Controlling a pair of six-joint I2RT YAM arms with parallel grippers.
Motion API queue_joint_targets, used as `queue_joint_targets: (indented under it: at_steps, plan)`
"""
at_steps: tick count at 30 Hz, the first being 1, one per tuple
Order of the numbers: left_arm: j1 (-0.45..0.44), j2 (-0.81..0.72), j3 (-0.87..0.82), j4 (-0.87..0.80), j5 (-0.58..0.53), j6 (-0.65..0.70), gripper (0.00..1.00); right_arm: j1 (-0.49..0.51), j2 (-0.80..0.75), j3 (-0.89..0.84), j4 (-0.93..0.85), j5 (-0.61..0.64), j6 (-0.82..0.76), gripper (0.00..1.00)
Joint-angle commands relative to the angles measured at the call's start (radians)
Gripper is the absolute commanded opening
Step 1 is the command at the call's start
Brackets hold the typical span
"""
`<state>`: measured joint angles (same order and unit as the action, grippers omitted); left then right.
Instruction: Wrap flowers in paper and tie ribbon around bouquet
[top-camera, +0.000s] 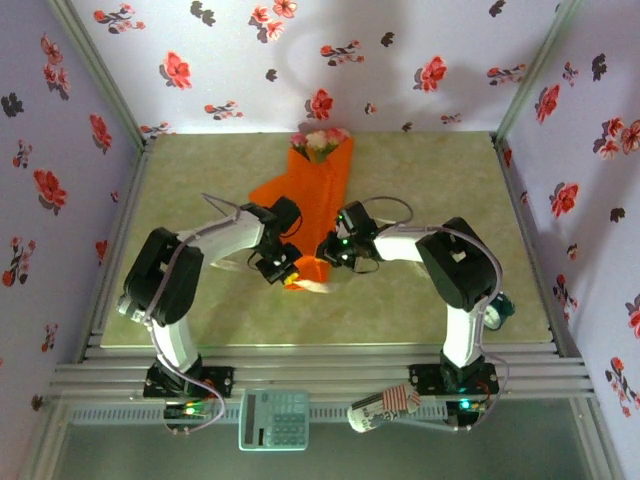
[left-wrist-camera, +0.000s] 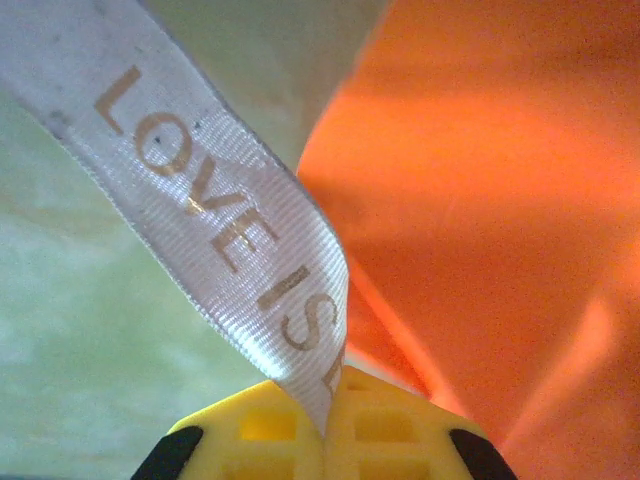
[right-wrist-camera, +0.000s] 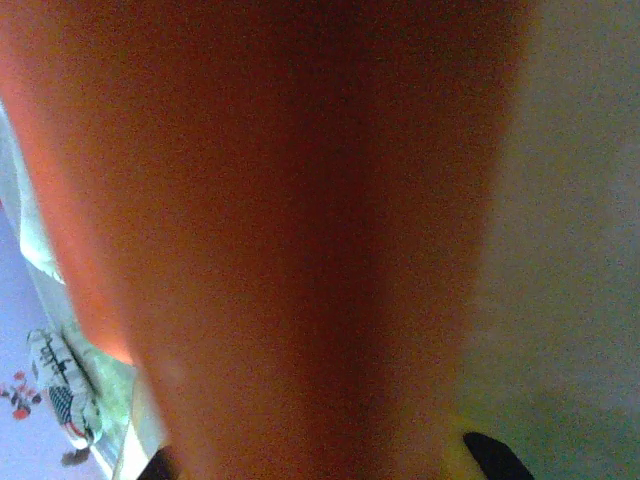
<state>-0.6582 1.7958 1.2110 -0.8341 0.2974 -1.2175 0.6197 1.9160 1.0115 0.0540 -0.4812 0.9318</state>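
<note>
Left claw (top-camera: 276, 262): clenched on the ribbon; in the left wrist view the two yellow fingertips (left-wrist-camera: 265, 430) meet, with the strip pinched in the seam between them.
Ribbon (left-wrist-camera: 215, 215): cream-white woven strip, slightly sheer, printed in gold capitals "LOVE IS"; the rest of the wording is hidden at the fingertips. From the left claw it rises up and to the left across that view. In the top view a pale loop (top-camera: 318, 288) lies at the narrow end of the cone.
Calculator (top-camera: 273, 418): pale green, on the rail at the near edge, between the two arm bases.
Bouquet (top-camera: 318, 215): narrow bright orange cone lying on the worktop (top-camera: 420, 300), near its middle and between the two claws.
Container and contents: the cone holds the flowers (top-camera: 319, 140); pink and cream heads with some green show at its wide mouth.
Long axis: runs near to far, leaning slightly right at the far end; the wide flowered end points at the back wall, the narrow tip at the arms.
Paper (left-wrist-camera: 480, 200): thin, smooth, creased along the roll; a loose flap spreads flat to the left of the cone.
Right claw (top-camera: 330, 250): clenched on the bouquet low on its right side; in the right wrist view the orange roll runs straight down over the fingers.
Striped object (top-camera: 385, 408): red-and-white patterned, lying by the right arm base; I cannot tell what it is.
</note>
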Motion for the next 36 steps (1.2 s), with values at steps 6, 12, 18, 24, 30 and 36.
queue_joint_targets:
  at_steps: [6,12,18,24,30,36]
  plan:
    - [-0.001,-0.097,-0.148,-0.144,0.035,0.169,0.0,-0.023,0.004,0.02,0.156,0.047,0.137,0.0]
    - [0.097,-0.034,-0.126,-0.045,-0.064,0.164,0.0,-0.042,-0.057,0.029,0.092,-0.037,0.161,0.0]
    - [0.222,0.052,-0.034,0.012,-0.121,0.149,0.0,-0.096,-0.124,0.006,0.026,-0.177,0.138,0.0]
    - [0.329,0.173,0.148,0.047,-0.123,0.166,0.0,-0.112,-0.219,-0.046,-0.091,-0.232,0.08,0.0]
    - [0.389,0.246,0.334,0.017,-0.122,0.15,0.0,-0.114,-0.316,-0.176,-0.097,-0.24,0.078,0.0]
    - [0.4,0.218,0.348,-0.006,-0.119,0.13,0.0,-0.115,-0.343,-0.3,-0.027,-0.213,0.106,0.0]
